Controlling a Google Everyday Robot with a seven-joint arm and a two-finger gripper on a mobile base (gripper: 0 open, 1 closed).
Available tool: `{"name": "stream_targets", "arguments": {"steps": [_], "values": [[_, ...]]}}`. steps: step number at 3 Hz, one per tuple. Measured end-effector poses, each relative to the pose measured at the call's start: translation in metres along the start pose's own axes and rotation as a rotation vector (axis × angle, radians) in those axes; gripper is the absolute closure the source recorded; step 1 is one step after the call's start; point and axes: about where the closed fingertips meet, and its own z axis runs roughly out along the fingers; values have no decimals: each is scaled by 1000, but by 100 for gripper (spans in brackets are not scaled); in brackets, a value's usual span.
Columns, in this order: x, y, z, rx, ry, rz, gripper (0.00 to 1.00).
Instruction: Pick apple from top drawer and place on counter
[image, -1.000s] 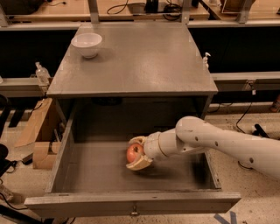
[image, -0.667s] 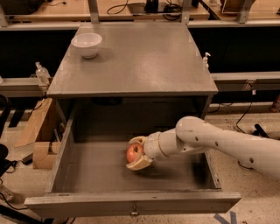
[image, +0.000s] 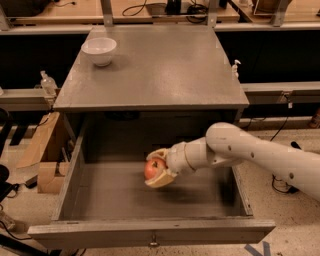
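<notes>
One gripper (image: 158, 168), inside the one open top drawer (image: 150, 232), has its two fingers (image: 161, 180) clamped around the single apple (image: 153, 169), seemingly just above the drawer floor, while one white bowl (image: 99, 50) sits on the table (image: 165, 70).

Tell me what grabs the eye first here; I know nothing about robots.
A thick white robot arm reaches in from the right, and its gripper is closed around a red apple inside the open top drawer, near its middle. Above, on the grey counter, a white bowl sits at the back left corner.
</notes>
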Motion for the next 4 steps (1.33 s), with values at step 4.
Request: {"name": "stream_targets", "arguments": {"steps": [4], "values": [[-102, -41, -78, -77, -161, -43, 100]]}}
